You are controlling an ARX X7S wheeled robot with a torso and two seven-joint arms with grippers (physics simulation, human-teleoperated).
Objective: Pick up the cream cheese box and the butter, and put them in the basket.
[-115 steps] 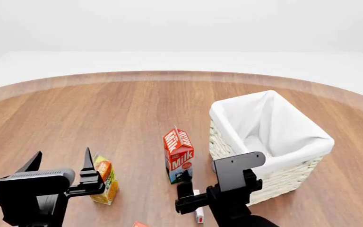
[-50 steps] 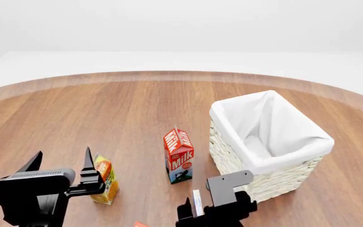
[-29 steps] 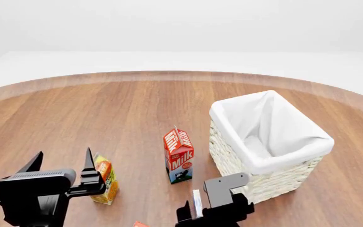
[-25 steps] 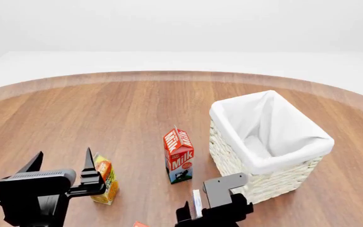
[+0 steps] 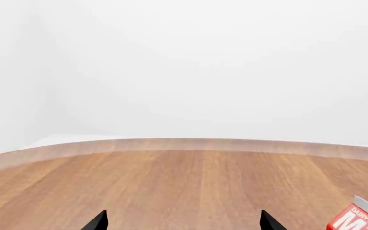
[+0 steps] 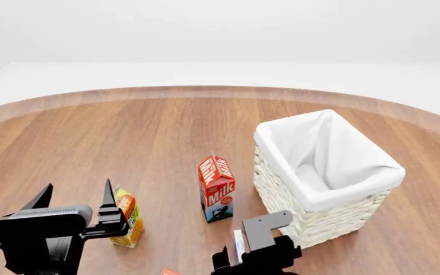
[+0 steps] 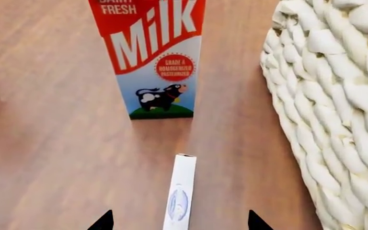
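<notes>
The cream cheese box [image 7: 179,194] is a thin white carton standing on edge on the wooden table, just in front of the milk carton. My right gripper [image 7: 179,223] is open, with one fingertip on each side of the box and a wide gap to both. In the head view the box [image 6: 238,240] shows beside the right gripper [image 6: 239,258], close to the wicker basket [image 6: 357,206] with its white liner. Only a red corner of the butter [image 6: 169,271] shows, at the bottom edge. My left gripper [image 6: 73,197] hovers open and holds nothing; its tips [image 5: 182,223] frame bare wood.
A red and white milk carton [image 6: 216,188] stands left of the basket, its face [image 7: 155,57] toward the right wrist camera. An orange juice carton [image 6: 126,217] stands by the left gripper's right finger. The basket's woven wall [image 7: 337,105] rises close to the cream cheese box.
The right gripper has come down and toward me, from beside the basket to straddling the cream cheese box. The left arm and the cartons have not moved.
</notes>
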